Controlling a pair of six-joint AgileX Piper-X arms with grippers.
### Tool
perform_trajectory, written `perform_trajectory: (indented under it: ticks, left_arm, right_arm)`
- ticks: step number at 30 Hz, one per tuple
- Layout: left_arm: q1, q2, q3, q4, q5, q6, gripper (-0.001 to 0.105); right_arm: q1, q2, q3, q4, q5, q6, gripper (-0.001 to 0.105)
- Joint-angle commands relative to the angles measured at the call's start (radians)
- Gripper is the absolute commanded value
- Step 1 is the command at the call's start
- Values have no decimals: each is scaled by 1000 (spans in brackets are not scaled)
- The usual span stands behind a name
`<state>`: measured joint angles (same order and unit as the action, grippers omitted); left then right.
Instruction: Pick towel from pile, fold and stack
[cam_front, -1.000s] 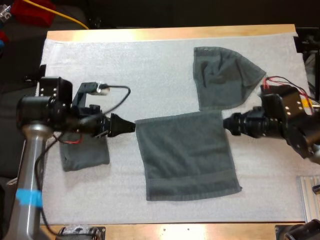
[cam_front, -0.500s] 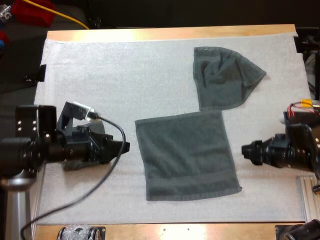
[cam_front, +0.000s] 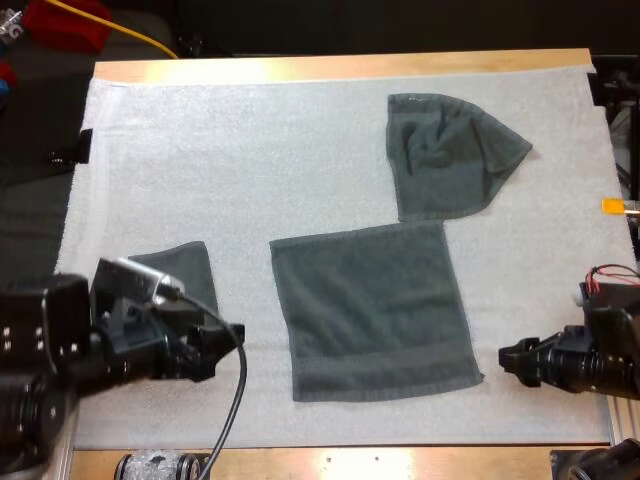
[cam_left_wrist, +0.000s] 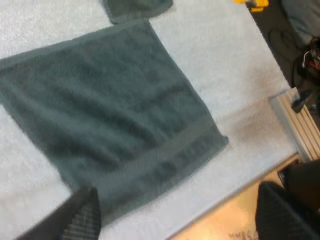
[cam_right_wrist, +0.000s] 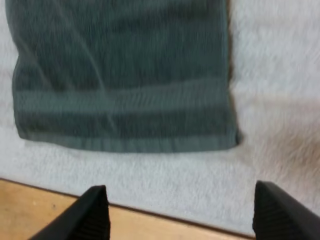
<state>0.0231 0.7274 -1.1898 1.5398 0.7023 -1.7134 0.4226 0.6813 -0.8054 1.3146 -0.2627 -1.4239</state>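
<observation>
A flat towel (cam_front: 375, 310) lies spread mid-frame, a crumpled towel (cam_front: 445, 155) upper right, a folded towel (cam_front: 185, 272) at left. The left tool (cam_front: 232, 336) and right tool (cam_front: 506, 358), both with fingers apart, flank the flat towel's lower edge. Folding seems next, which calls for gripping its corners.

Soft, even light from above brightens the white mat (cam_front: 300, 150) and the wooden table (cam_front: 340, 66), the spread towel (cam_front: 372, 310) casts barely a shadow, and the room beyond lies dark.
</observation>
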Motion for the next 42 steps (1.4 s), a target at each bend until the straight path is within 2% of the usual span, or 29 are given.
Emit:
perform_trajectory:
  ticks: [1, 9, 14, 19, 22, 30, 34, 39, 42]
  left_arm:
    - [-4, -20, 24, 21, -10, -15, 63]
    - [-4, -128, 240, 31, -10, -38, 63]
    - [-4, -130, 334, 18, -10, -40, 63]
    - [-4, -130, 429, 8, -10, -40, 63]
    - [-4, -130, 468, 4, -10, -40, 63]
    - [-4, -130, 488, -5, -7, -40, 63]
    - [-4, -130, 488, -5, -7, -40, 63]
    - [-4, -130, 488, -5, -7, -40, 63]
    - [-4, -130, 488, -5, -7, -40, 63]
  right_arm:
    - [1, -6, 14, 7, -14, 9, 60]
    - [1, -6, 109, -22, -28, 20, 59]
    - [1, -1, 192, -123, -37, 92, 59]
    - [1, 27, 312, -275, -92, 237, 59]
    - [1, 45, 354, -336, -101, 275, 59]
    - [1, 108, 468, -522, -99, 351, 59]
    - [1, 139, 513, -597, -101, 358, 59]
    - [1, 156, 537, -687, -124, 370, 59]
    - [1, 163, 541, -729, -118, 411, 59]
